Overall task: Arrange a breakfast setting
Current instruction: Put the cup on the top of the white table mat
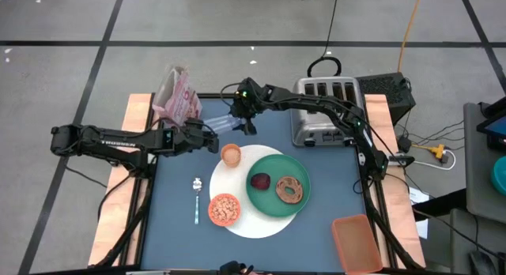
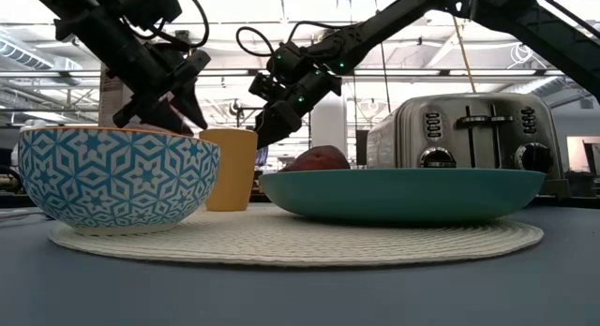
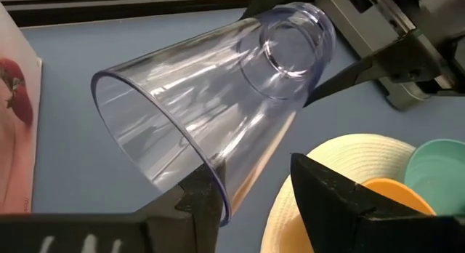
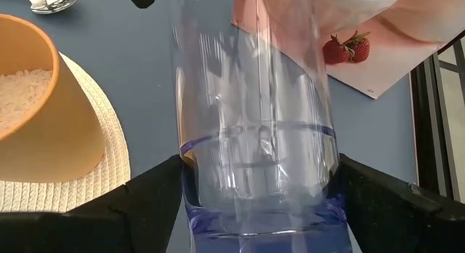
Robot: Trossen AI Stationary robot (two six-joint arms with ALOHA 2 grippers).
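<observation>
A: Where is the clear glass (image 1: 219,123) right now?

B: Lifted off the blue table (image 1: 170,204), lying nearly on its side between the two grippers, at the far left of the white round disc (image 1: 253,220). The right gripper (image 4: 258,202) has its two fingers closed against the thick base of the glass. The left gripper (image 3: 254,202) has the open rim between its fingers: one finger sits at the rim's edge, the other stands a little apart from the wall, so its jaws are partly open around the rim rather than pressing it.

A: And the rest of the setting?

B: The orange cup (image 1: 230,155) stands on the disc's far left edge, just near of the glass. The green plate (image 1: 273,168) lies on the right part of the disc, with the dark red fruit (image 1: 261,181) on its left side and the brown bagel (image 1: 289,190) to the right of that. The patterned bowl (image 1: 224,209) sits on the disc's near left edge, and the metal spoon (image 1: 197,197) lies on the table just left of it.

A: Anything beyond?

B: A toaster (image 1: 326,109) at the far right, a pink packet (image 1: 177,96) at the far left, an orange container (image 1: 356,242) at the near right corner.
</observation>
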